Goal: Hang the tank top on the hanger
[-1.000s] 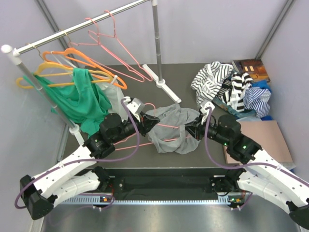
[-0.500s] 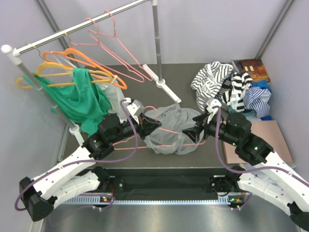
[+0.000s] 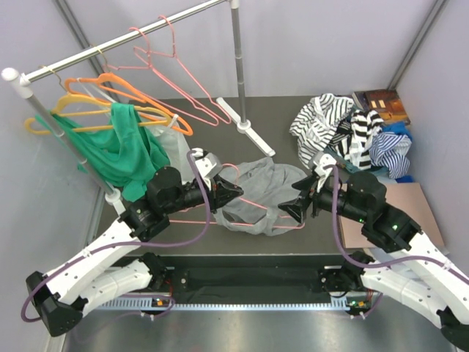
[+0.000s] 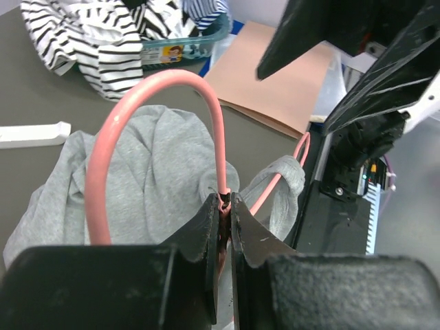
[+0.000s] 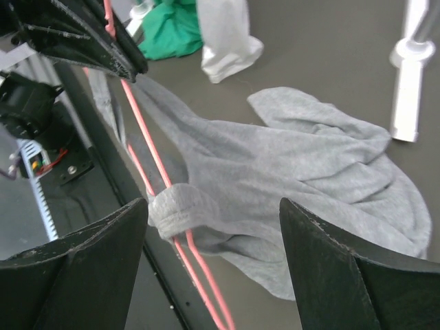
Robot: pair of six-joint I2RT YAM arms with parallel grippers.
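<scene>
The grey tank top [image 3: 264,183] lies bunched on the dark table between the two arms, with the thin pink hanger [image 3: 258,198] threaded through it. My left gripper [image 3: 234,192] is shut on the hanger's neck [image 4: 223,201], just below the hook [image 4: 158,79]. In the right wrist view a rolled strap [image 5: 175,206] of the tank top [image 5: 302,179] wraps the hanger's wires [image 5: 148,155] near the table's front edge. My right gripper [image 3: 291,209] hovers just right of the cloth, open, with nothing between its fingers [image 5: 75,268].
A clothes rail [image 3: 124,40] at the back left carries orange [image 3: 117,84], yellow and spare pink hangers [image 3: 183,81], a green garment [image 3: 110,150] and a pale one [image 3: 174,147]. The rail's foot [image 3: 253,136] stands behind the tank top. Striped clothes [image 3: 344,132] and a brown sheet [image 3: 410,209] lie on the right.
My right gripper has opened, let go of the cloth and drawn back a little to the right. My left gripper, still shut on the hanger, has shifted it slightly.
</scene>
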